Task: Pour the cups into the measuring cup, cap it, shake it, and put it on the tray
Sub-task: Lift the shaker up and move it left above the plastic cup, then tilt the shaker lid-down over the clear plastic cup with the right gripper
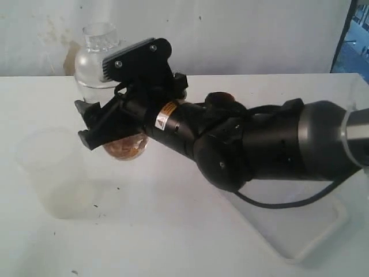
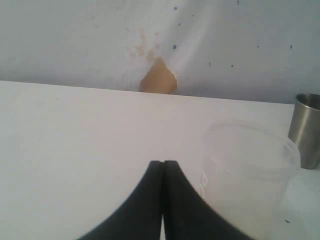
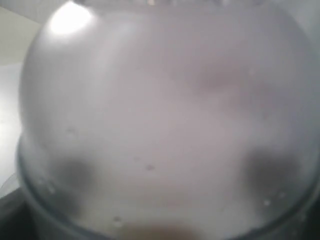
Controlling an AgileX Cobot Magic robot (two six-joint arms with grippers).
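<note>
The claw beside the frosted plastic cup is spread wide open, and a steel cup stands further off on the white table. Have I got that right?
Not quite. The left wrist view shows the left claw shut tight, with nothing in it. The rest holds: it is beside the frosted plastic cup, and the steel tumbler stands further off on the white table.

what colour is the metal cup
Silvery grey, like brushed steel; the cup shows best in the left wrist view.

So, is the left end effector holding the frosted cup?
No, the left end effector is shut on nothing, and the frosted cup stands beside it.
</note>
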